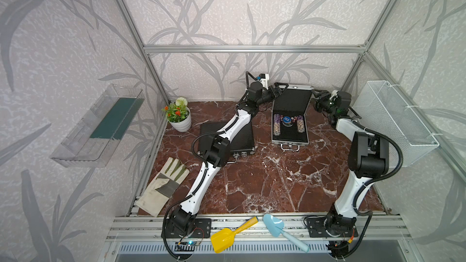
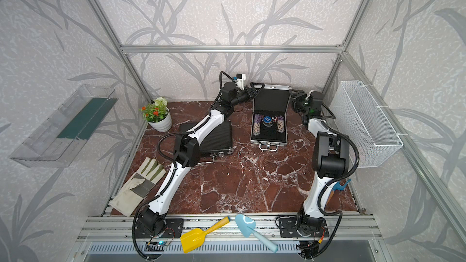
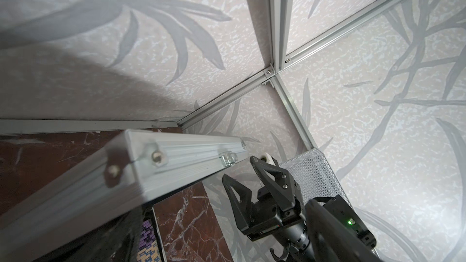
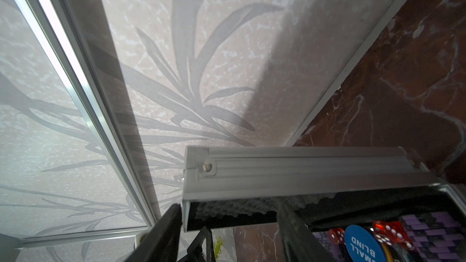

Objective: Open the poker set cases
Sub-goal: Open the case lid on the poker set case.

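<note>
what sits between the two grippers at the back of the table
The raised, foam-lined lid of the open silver ribbed metal case, flanked by the left gripper and right gripper, in both top views.

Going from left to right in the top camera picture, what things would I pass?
clear wall shelf → potted plant → black poker case, lid down → silver poker case, lid up → white wire basket

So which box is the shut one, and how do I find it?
Look at the red marble table, on the side with the white flower pot. Right beside the pot lies a flat black case, lid down. The silver case next to it stands open with chips inside; the black one is wider, dark and closed.
</note>
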